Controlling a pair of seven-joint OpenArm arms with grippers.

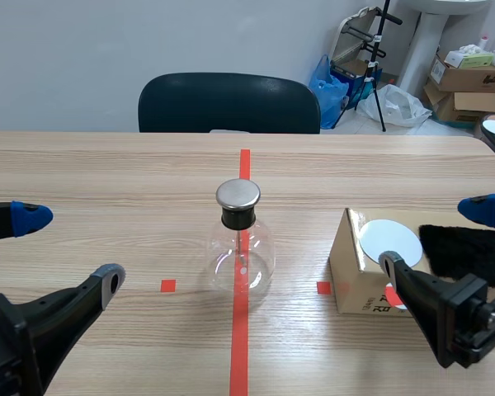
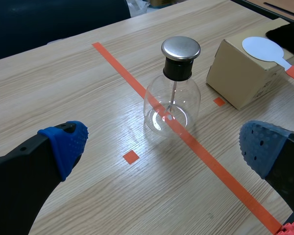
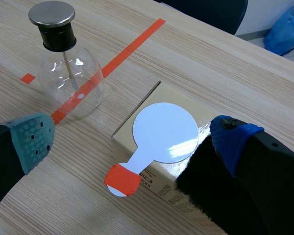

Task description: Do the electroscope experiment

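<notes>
Now the left gripper (image 1: 70, 247) and right gripper (image 1: 434, 236) are wide open and empty.
The glass flask (image 1: 242, 247) stands between them on the red line (image 1: 239, 346); a white paddle (image 1: 388, 241) lies on the right-hand box (image 1: 351, 276).

- Electroscope flask (image 1: 240, 254): clear glass, smooth and glossy, with bright highlights on the bulb.
- Cap (image 1: 238, 194): brushed metal disc with a dull sheen.
- Collar (image 1: 238, 218): black and matt; plastic or rubber, cannot tell.
- Rod (image 3: 70, 68): thin bare metal.
- Table (image 1: 107, 181): pale wood-grain top, smooth, faint sheen.
- Box (image 1: 356, 272): brown cardboard with matt sides and a glossy top.
- Paddle (image 3: 165, 132): flat, smooth white disc; the handle end is wrapped in orange-red tape.
- Cloth (image 1: 466, 250): black and matt, with a fuzzy pile.
- Left gripper (image 2: 164, 146): pads (image 2: 66, 144) are blue, dotted, soft-looking and matt.
- Right gripper (image 3: 132, 139): one pad grey-green, one blue, both dotted; the fingers are matt black.
</notes>
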